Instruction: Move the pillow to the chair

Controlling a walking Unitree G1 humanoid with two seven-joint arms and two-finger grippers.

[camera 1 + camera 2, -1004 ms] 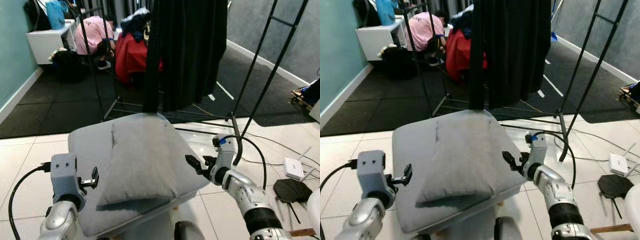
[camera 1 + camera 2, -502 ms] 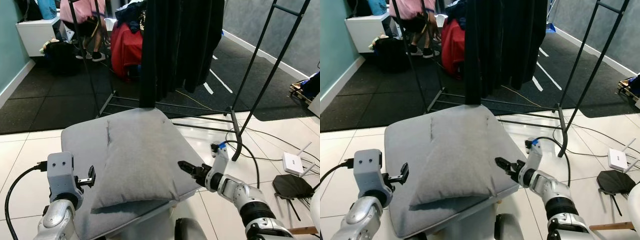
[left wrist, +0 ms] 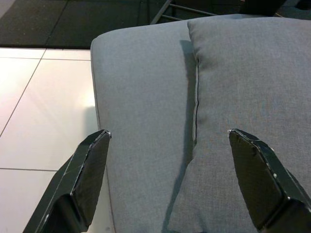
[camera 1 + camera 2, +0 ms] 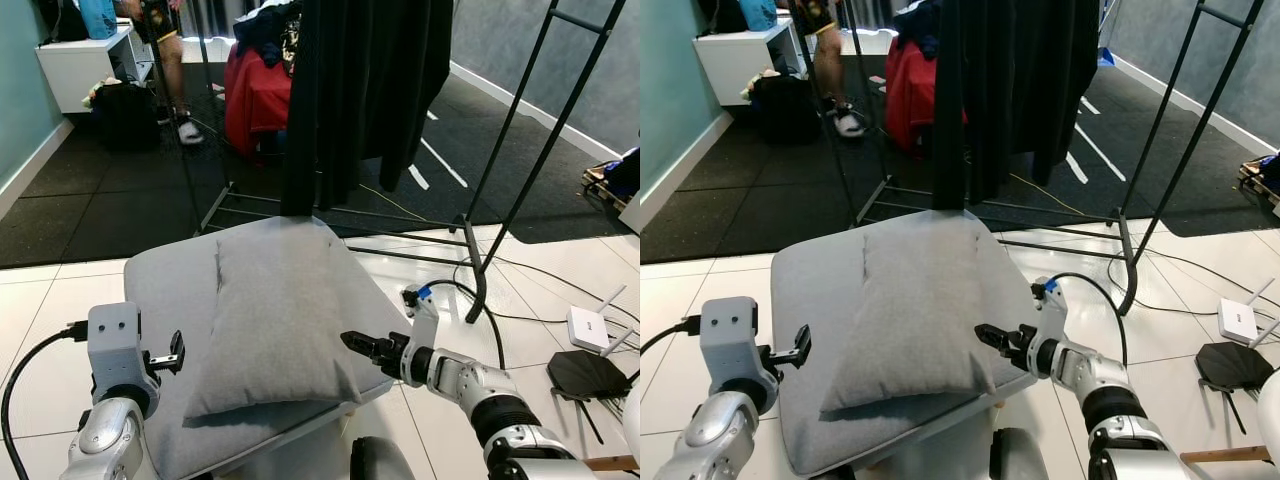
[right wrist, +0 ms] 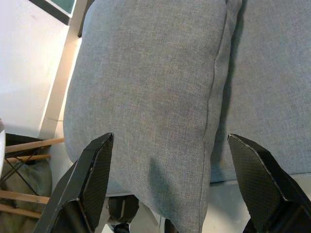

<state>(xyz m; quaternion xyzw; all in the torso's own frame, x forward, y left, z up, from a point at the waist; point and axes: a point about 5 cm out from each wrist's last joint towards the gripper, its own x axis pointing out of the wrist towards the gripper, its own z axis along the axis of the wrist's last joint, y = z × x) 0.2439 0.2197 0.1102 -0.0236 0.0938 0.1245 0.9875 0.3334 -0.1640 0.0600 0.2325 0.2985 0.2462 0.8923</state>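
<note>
A grey pillow [image 4: 280,320] lies flat on the grey seat of a chair [image 4: 165,290] in the lower middle of the head view. The pillow covers the middle and right part of the seat, and a bare strip of seat shows along its left side.

The left gripper [image 4: 172,353] sits low on the left of the frame, just beside the left edge of the seat. In the left wrist view its two black fingers [image 3: 87,170] are spread wide apart, with the seat edge and the pillow seam between them. They are not holding anything.

The right gripper [image 4: 362,346] is in the lower right of the frame, with its tips at the right edge of the pillow. In the right wrist view its fingers [image 5: 90,174] are also wide apart, and the pillow fills the space between them. I cannot tell if the tips touch the cloth.

Behind the chair, dark clothes [image 4: 365,90] hang from a black rack [image 4: 520,190] at the top middle. A red bag [image 4: 255,105] sits on the dark floor in the upper left, and a person's leg [image 4: 172,85] stands near it. A white box [image 4: 583,328] lies on the white tiles at the right edge.
</note>
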